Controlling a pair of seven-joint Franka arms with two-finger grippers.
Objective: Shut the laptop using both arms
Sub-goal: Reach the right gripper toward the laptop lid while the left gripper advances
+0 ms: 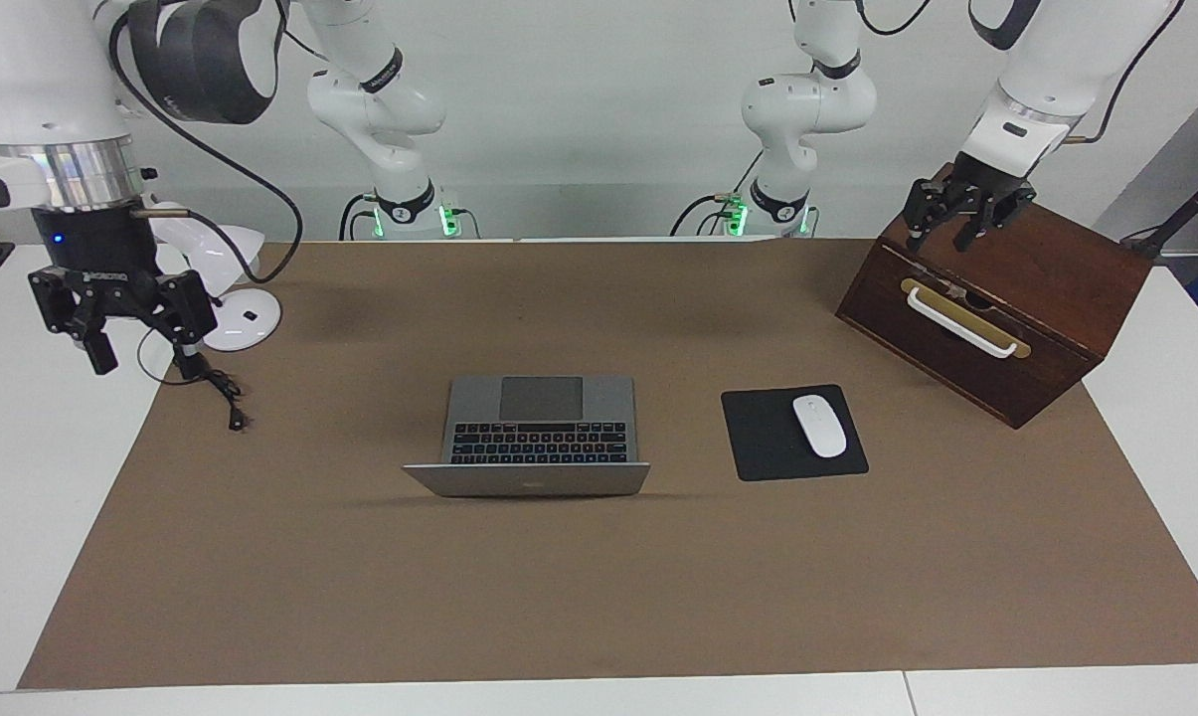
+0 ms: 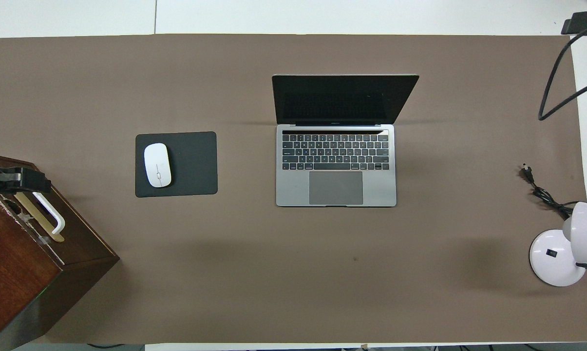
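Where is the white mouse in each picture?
Facing view: the mouse lies on the black pad, right of centre, between the laptop and the wooden box.
Overhead view: the mouse is left of centre, on the pad, again between the laptop and the box.
Shared landmark: the open laptop in the middle of the mat.
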